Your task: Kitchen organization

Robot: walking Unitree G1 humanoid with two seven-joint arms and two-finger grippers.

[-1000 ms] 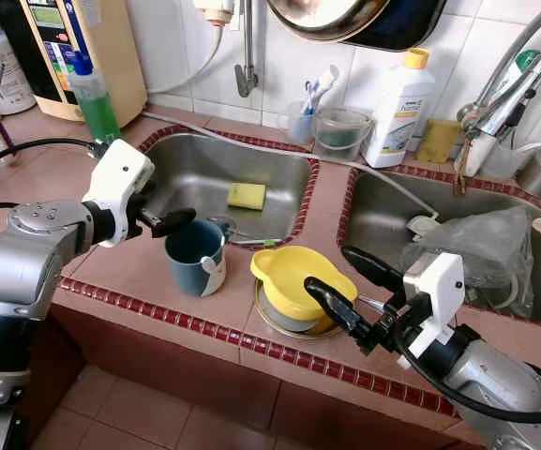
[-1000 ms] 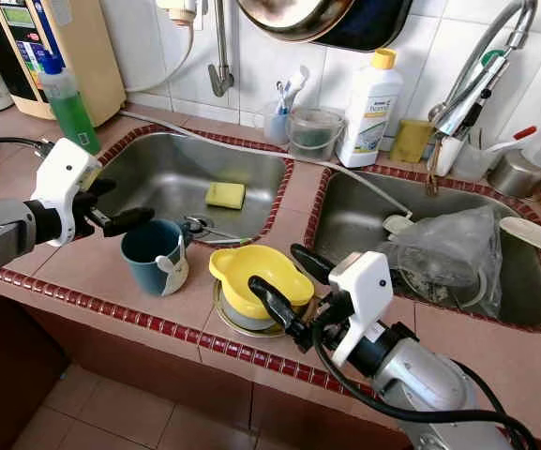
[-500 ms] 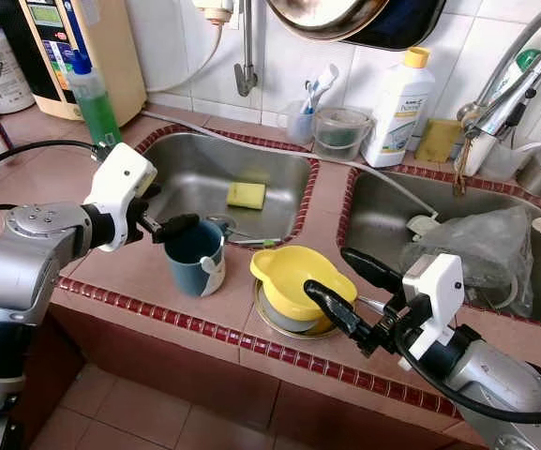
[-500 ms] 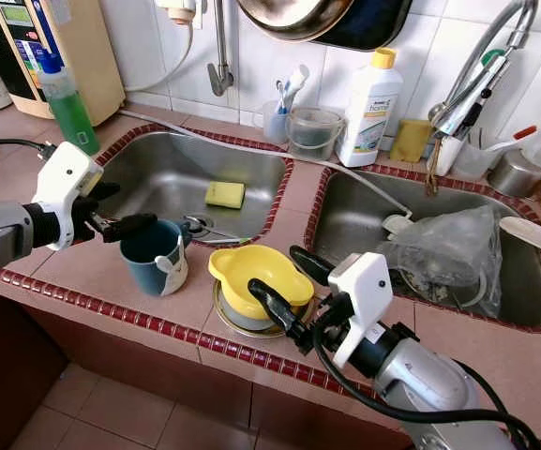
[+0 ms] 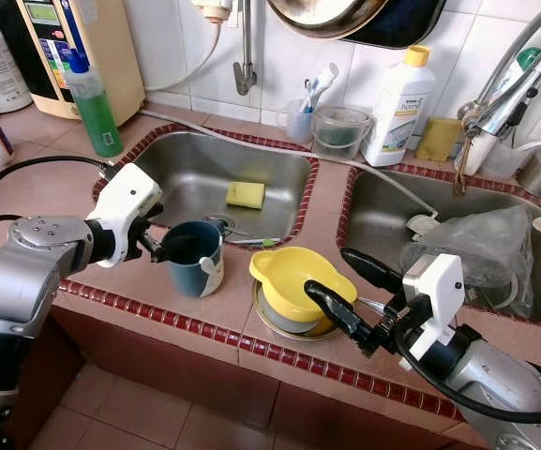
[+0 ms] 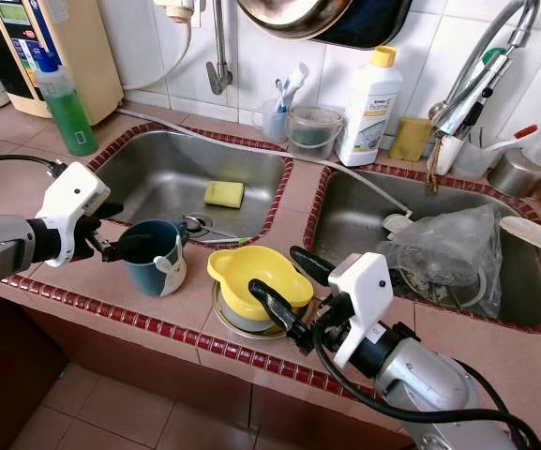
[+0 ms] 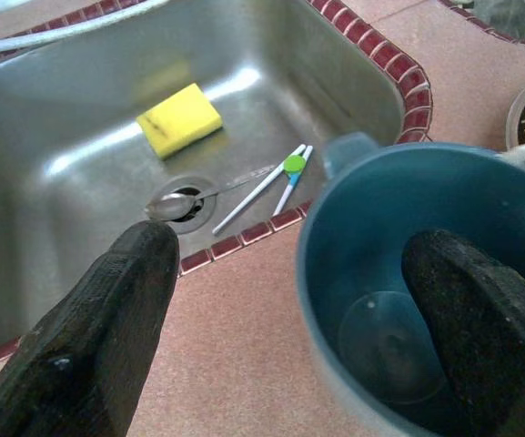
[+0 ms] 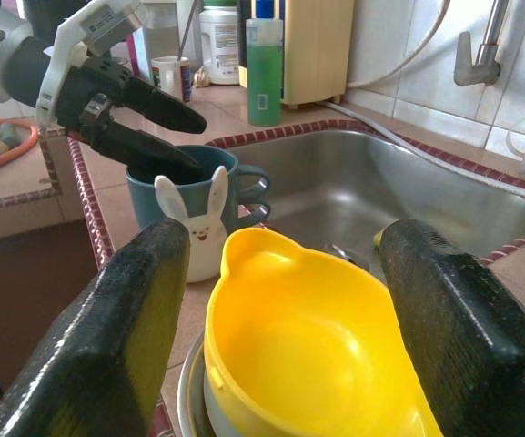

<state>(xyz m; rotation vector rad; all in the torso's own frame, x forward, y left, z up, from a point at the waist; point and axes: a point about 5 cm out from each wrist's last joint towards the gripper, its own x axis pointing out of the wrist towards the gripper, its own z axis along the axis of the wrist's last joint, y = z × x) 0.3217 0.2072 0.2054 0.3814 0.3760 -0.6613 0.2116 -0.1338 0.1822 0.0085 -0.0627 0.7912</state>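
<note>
A dark blue mug (image 5: 195,264) with a white rabbit figure stands on the tiled counter in front of the left sink (image 5: 190,169). My left gripper (image 5: 171,249) is open and straddles the mug's wall. One finger (image 7: 467,319) is inside the mug, the other (image 7: 107,319) is outside over the counter. A yellow bowl (image 5: 298,277) rests on a metal dish (image 5: 272,321) to the right of the mug. My right gripper (image 5: 331,272) is open just beside that bowl, one finger on each side of it, holding nothing.
A yellow sponge (image 5: 247,195), a spoon and chopsticks (image 7: 271,177) lie in the left sink. The right sink holds a plastic bag (image 5: 476,246). A green soap bottle (image 5: 95,98) and a white detergent bottle (image 5: 398,105) stand at the back. The counter's front edge is near.
My left gripper has dropped lower and come closer to me, and one finger now dips inside the mug. The right gripper and the yellow bowl have stayed put.
</note>
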